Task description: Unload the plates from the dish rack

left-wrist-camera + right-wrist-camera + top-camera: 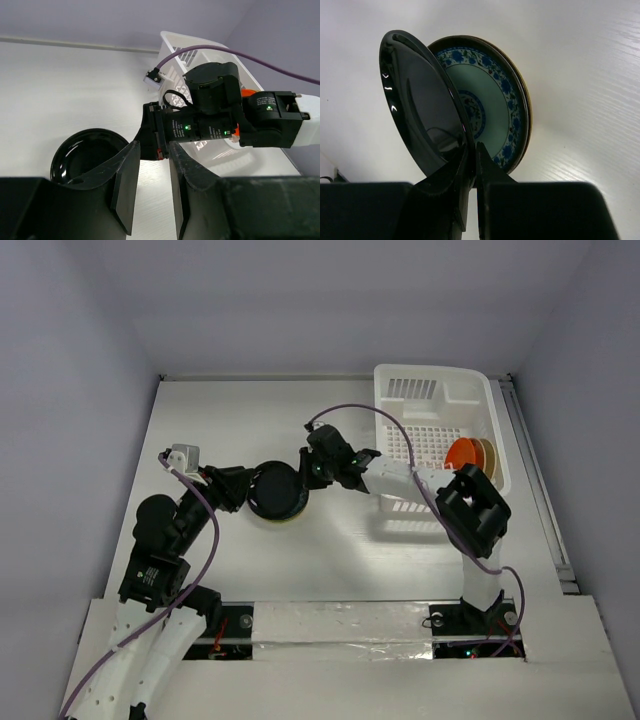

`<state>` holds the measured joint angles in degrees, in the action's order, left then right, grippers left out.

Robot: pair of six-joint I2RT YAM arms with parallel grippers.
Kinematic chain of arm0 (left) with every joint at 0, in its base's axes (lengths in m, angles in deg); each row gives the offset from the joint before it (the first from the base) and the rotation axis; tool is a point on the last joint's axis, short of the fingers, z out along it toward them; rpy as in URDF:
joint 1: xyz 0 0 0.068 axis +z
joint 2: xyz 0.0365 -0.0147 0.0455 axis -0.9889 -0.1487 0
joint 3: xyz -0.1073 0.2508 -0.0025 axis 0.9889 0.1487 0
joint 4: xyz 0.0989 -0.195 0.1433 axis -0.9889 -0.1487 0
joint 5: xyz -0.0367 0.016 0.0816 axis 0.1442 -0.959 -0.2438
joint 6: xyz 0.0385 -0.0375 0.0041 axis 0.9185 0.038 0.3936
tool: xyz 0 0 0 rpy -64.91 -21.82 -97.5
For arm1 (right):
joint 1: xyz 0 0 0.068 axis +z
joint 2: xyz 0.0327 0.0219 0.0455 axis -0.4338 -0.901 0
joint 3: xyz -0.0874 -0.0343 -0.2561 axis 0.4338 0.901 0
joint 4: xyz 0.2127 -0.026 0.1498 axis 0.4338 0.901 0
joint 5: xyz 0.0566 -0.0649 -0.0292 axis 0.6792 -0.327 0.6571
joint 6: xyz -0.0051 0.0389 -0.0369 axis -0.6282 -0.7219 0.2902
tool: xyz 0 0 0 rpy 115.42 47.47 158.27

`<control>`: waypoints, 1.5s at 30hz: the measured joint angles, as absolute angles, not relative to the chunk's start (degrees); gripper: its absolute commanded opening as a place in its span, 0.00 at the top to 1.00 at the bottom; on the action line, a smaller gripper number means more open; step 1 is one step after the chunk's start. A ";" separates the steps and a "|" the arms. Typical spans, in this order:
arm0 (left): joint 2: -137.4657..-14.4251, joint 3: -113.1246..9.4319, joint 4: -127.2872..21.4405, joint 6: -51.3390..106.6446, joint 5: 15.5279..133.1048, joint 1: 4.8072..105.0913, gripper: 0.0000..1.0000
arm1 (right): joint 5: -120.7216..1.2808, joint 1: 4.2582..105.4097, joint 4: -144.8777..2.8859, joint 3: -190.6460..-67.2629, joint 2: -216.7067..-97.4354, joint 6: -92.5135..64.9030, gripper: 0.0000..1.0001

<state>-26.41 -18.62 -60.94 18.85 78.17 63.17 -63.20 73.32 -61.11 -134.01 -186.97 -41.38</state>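
Note:
My right gripper [316, 470] [473, 148] is shut on the rim of a dark plate [275, 490] [420, 105] and holds it tilted just over a stack on the table. The stack's top is a teal-blue patterned plate [492, 107], with a lime green plate's edge [278, 521] under it. My left gripper [238, 490] [152, 146] is open and empty, just left of the dark plate [82, 155]. The white dish rack [432, 390] [197, 55] stands at the back right. It holds an orange-red plate [462, 454] and a cream plate [487, 455] upright.
The right arm [475, 510] reaches across the front of the rack. Its purple cable [350, 410] loops over the rack's left side. The right wrist body [220, 120] fills the middle of the left wrist view. White walls close in the table.

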 measured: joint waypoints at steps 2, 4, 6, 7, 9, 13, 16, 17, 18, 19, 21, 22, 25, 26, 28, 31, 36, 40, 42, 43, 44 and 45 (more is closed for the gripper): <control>-26.41 -18.62 -60.92 18.85 78.17 63.17 0.73 | -63.02 73.19 -61.61 -133.98 -187.45 -41.91 0.71; -26.43 -18.62 -60.92 18.85 78.17 63.17 0.73 | -63.42 73.19 -61.72 -133.94 -187.43 -42.19 0.59; -26.43 -18.62 -60.92 18.85 78.17 63.19 0.73 | -64.18 73.21 -61.57 -133.94 -187.34 -42.26 0.47; -26.43 -18.62 -60.92 18.85 78.17 63.19 0.73 | -64.64 73.21 -61.37 -133.90 -187.21 -42.19 0.43; -26.43 -18.62 -60.92 18.85 78.17 63.19 0.73 | -66.37 73.21 -60.54 -133.68 -186.49 -41.93 0.41; -26.41 -18.62 -60.92 18.85 78.20 63.19 0.72 | -70.91 73.34 -58.31 -132.23 -182.01 -41.54 0.45; -26.41 -18.62 -60.92 18.85 78.20 63.19 0.72 | -76.57 73.45 -56.28 -130.03 -174.97 -40.64 0.85; -26.41 -18.62 -60.92 18.85 78.20 63.19 0.72 | -79.02 73.43 -55.30 -129.61 -172.46 -40.53 1.00; -26.39 -18.62 -60.92 18.85 78.20 63.19 0.70 | -81.93 73.34 -54.07 -129.24 -169.83 -40.53 1.00; -26.39 -18.62 -60.92 18.85 78.22 63.19 0.69 | -84.70 72.93 -52.67 -129.02 -167.17 -40.70 1.00; -26.36 -18.62 -60.92 18.83 78.28 63.19 0.69 | -89.40 70.83 -51.17 -127.10 -161.42 -40.64 1.00; -26.34 -18.62 -60.90 18.83 78.33 63.19 0.69 | -91.09 69.08 -50.40 -125.79 -158.80 -40.62 1.00; -26.14 -18.62 -60.90 18.83 78.63 63.19 0.70 | -95.02 59.09 -48.19 -119.67 -150.05 -40.40 0.95; -25.99 -18.62 -60.92 18.85 78.68 63.17 0.71 | -96.60 55.51 -46.86 -117.83 -147.82 -40.11 0.90; -25.51 -18.62 -60.92 18.85 78.70 63.17 0.71 | -98.96 50.29 -43.60 -115.69 -144.87 -39.52 0.81; -24.72 -18.62 -60.87 18.85 78.72 62.75 0.70 | -100.09 45.45 -38.58 -115.54 -143.41 -37.56 0.65; -24.13 -18.62 -60.90 18.85 78.90 61.81 0.69 | -101.84 41.70 -31.76 -117.20 -145.29 -33.65 0.60; -23.35 -18.62 -60.90 18.87 78.87 60.26 0.69 | -102.41 39.58 -29.05 -118.60 -149.11 -31.11 0.64; -22.93 -18.62 -60.90 18.89 78.87 59.76 0.69 | -102.47 38.81 -28.15 -118.64 -150.80 -30.04 0.65; -22.78 -18.62 -60.90 18.89 78.83 59.49 0.69 | -102.43 38.42 -27.91 -118.64 -151.56 -29.40 0.66; -22.63 -18.62 -60.90 18.92 78.72 59.23 0.69 | -102.43 38.05 -27.82 -118.64 -152.19 -28.97 0.67; -22.47 -18.64 -60.94 18.96 78.61 58.97 0.69 | -102.37 37.65 -27.74 -118.68 -152.74 -28.66 0.67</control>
<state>-22.47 -18.64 -60.94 18.96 78.61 58.97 -102.37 37.65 -27.74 -118.68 -152.74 -28.66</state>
